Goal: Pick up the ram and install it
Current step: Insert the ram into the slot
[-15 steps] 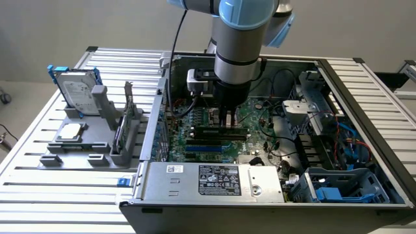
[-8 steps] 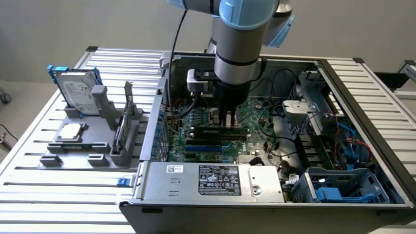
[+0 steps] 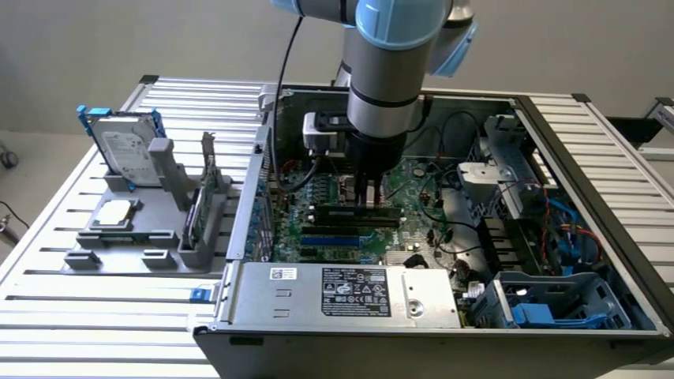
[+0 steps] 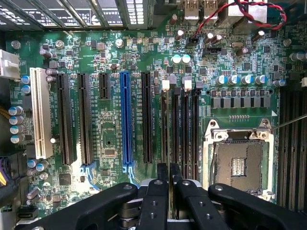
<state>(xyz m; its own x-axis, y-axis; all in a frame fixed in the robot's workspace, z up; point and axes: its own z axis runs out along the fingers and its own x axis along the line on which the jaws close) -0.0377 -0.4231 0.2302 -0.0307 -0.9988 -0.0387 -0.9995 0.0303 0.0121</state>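
Observation:
My gripper (image 3: pixel 368 202) reaches down into the open computer case, over the motherboard (image 3: pixel 316 225). Its fingers stand nearly together on the top edge of the ram (image 3: pixel 339 213), a long narrow dark-green stick standing on edge along a black memory slot. In the wrist view the gripper (image 4: pixel 169 173) hangs right above the row of black memory slots (image 4: pixel 184 129) with white end clips, beside the empty processor socket (image 4: pixel 238 160). There the ram is edge-on between the fingertips and hard to tell from the slot below.
A grey holder (image 3: pixel 132 237) on the exterior view's left carries a hard drive (image 3: pixel 125 150), a square silver processor (image 3: pixel 116 212) and a tall green card (image 3: pixel 211 185). Case walls, cables (image 3: pixel 574 225), a drive cage (image 3: pixel 558 304) and the power supply (image 3: pixel 348 292) hem in the arm.

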